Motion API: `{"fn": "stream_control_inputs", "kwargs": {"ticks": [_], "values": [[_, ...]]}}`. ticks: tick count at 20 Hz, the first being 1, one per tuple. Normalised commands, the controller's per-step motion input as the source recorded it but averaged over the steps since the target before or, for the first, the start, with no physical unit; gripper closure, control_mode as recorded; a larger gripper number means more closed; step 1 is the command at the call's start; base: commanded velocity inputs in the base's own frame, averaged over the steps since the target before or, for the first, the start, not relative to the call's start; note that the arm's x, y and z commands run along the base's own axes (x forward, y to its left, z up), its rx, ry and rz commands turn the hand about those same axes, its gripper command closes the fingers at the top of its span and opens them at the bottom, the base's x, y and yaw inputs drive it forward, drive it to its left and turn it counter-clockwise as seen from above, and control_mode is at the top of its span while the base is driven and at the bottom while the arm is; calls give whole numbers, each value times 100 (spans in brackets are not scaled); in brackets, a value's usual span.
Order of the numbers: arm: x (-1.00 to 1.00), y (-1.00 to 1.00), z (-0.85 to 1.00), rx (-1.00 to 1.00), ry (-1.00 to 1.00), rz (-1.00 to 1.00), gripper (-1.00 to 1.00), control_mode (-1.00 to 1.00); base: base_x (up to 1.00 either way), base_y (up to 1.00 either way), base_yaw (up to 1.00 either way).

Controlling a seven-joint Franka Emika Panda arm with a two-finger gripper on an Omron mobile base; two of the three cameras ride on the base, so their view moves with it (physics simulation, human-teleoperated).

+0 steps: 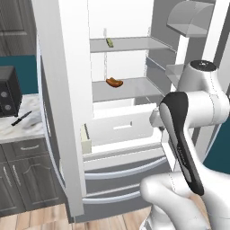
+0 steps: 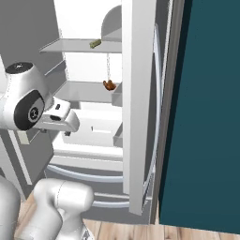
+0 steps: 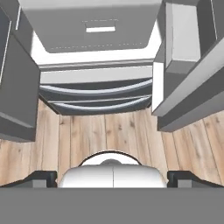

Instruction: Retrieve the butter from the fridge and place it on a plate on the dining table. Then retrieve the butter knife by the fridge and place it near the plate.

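Fridge doors open: butter lies on the upper shelf, apart from the orange-brown sausage-like food on the shelf below; no labels or writing legible anywhere. Butter knife lies on the marbled counter left of the fridge, near a black appliance. Tool released, fingertips spread wide with nothing between, pointing down at the wood floor before the bottom drawers, probably well below the butter.
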Motion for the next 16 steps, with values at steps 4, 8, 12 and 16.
{"fn": "stream_control_inputs", "kwargs": {"ticks": [4, 8, 12, 16], "values": [[-13, 0, 0, 0, 23, 0, -100, -100, 0, 0, 0], [-6, 0, 0, 0, 11, 0, -100, -100, 0, 0, 0], [-3, 0, 0, 0, 0, 0, -100, -100, 0, 0, 0], [0, 0, 0, 0, 0, 0, -100, -100, 0, 0, 0]]}}
